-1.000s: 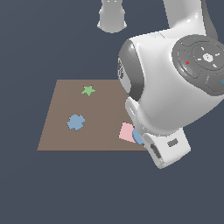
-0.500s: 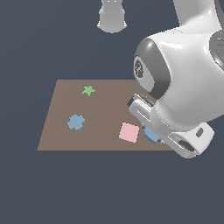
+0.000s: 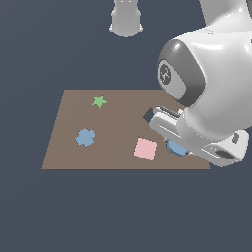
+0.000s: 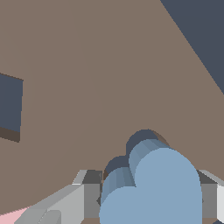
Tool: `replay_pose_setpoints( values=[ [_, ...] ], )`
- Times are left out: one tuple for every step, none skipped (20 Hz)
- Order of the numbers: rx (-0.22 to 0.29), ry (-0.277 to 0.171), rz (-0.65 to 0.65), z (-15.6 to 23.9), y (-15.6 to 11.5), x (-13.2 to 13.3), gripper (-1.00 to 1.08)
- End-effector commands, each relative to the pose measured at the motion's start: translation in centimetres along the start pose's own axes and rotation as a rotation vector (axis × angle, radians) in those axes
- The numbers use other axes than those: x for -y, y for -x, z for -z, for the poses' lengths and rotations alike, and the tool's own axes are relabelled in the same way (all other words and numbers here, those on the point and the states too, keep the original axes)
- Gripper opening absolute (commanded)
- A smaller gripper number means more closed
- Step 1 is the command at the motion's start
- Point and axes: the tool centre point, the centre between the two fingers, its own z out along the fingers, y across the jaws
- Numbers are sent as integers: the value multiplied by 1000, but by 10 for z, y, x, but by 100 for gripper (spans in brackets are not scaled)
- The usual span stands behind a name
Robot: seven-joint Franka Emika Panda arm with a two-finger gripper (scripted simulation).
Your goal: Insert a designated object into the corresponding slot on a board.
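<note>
The light-blue heart point(image 4: 153, 192) sits between my gripper's point(image 4: 148, 197) two grey fingers point(image 4: 85, 197), which are shut on it. It hangs tilted just over the dark heart-shaped slot point(image 4: 138, 136), whose rim shows right behind it in the brown board point(image 4: 100, 65). In the exterior view the heart point(image 3: 176, 147) peeks out under the white hand near the board's point(image 3: 113, 152) near edge on the exterior view's right. The arm hides the slot there.
On the board lie a pink square point(image 3: 145, 148), a blue jagged cross point(image 3: 85, 137) and a green star point(image 3: 99, 102). A dark diamond-shaped hole point(image 3: 147, 116) shows beside the hand, and also in the wrist view point(image 4: 9, 107). The robot base point(image 3: 126, 17) stands behind the board.
The arm has swung toward the exterior view's right with the heart, uncovering the pink square and part of the diamond hole.
</note>
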Motion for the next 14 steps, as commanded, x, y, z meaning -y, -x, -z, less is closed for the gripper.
replay_pose_setpoints(
  values=[
    [0, 0, 28, 0, -3, -1, -100],
    [0, 0, 34, 0, -3, -1, -100],
    [0, 0, 39, 0, -4, -1, -100],
    [0, 0, 41, 0, -4, -1, -100],
    [0, 0, 42, 0, -4, -1, -100],
    [0, 0, 37, 0, -4, -1, -100],
    [0, 0, 37, 0, -4, -1, -100],
    [0, 0, 38, -2, -4, -1, -100],
    [0, 0, 39, -5, -4, -1, -100],
    [1, 0, 41, -8, -4, 0, -100],
    [1, 0, 42, -9, -4, 0, -100],
    [1, 0, 42, -10, -4, 0, -100],
    [1, 0, 42, -10, -4, 0, 100],
    [1, 0, 42, -10, -4, 0, 100]
  ],
)
